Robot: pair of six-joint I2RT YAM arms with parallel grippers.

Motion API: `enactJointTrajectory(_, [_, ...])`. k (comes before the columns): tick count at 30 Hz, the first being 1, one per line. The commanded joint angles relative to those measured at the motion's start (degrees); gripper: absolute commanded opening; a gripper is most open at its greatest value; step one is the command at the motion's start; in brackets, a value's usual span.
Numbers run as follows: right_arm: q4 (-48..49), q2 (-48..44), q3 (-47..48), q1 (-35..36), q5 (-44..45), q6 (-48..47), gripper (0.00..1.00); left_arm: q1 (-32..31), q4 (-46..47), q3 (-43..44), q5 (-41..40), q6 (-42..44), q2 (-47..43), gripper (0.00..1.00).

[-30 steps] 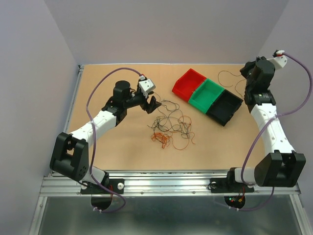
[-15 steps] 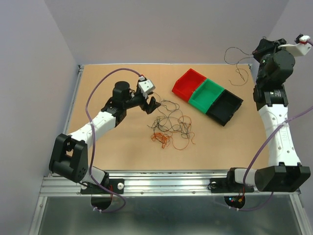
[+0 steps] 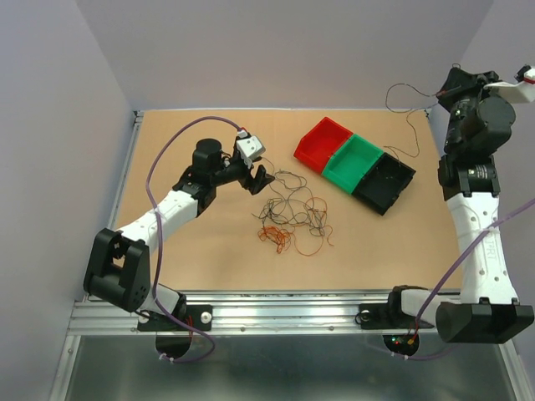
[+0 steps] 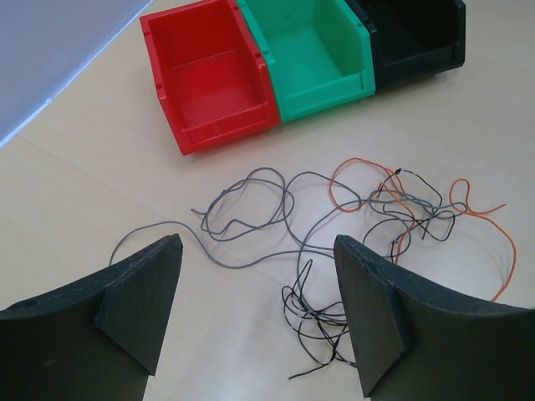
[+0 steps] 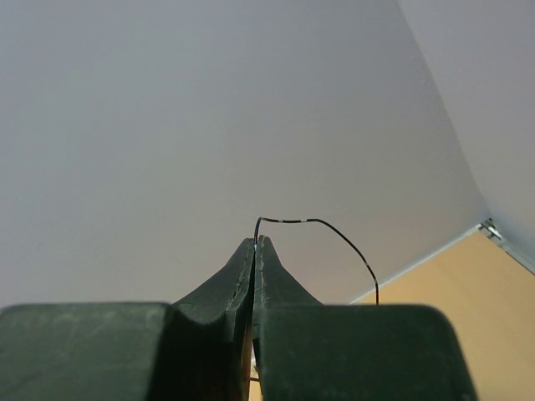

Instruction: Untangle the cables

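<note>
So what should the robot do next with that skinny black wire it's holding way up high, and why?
Probably lower the right gripper toward the black bin and let go there. Its jaws are pinched shut on one black wire, which is held high and clear of the tangle, with its loose end dangling near that bin. A black wire likely belongs in the black bin.

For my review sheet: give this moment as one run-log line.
left gripper: open, beside tangled cables | right gripper: shut on black cable, held high
</note>
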Motion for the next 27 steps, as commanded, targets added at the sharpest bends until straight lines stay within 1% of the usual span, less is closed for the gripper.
enactJointTrajectory(1, [0.82,-3.31,-6.46,-0.03,0.92,2.32,0.00,-0.36,1.79,-0.32,0.27,0.65,-2.99,0.84])
enactJointTrajectory(4, [2.48,-3.06,-10.41,-0.03,1.72,2.50,0.01,-0.36,1.79,-0.50,0.27,0.56,-3.42,0.84])
enactJointTrajectory(10, [4.68,0.46,-14.63,-0.03,2.60,3.99,0.01,-0.45,1.70,-0.59,0.27,0.65,-3.60,0.84])
enactJointTrajectory(15, [9.07,0.99,-22.27,-0.03,2.42,6.10,0.01,-0.45,1.79,-0.59,0.36,0.74,-3.69,0.84])
enactJointTrajectory(18, [10.13,1.34,-25.45,-0.03,2.95,6.98,0.01,-0.54,1.79,-0.67,0.36,0.74,-3.78,0.84])
enactJointTrajectory(22, [10.13,0.11,-29.84,-0.03,5.93,9.79,0.01,-0.54,1.70,-0.67,0.18,0.83,-3.86,0.84])
enactJointTrajectory(27, [10.31,-4.36,-35.81,-0.03,7.87,10.85,0.01,-0.62,1.70,-0.67,0.10,0.91,-3.86,0.84])
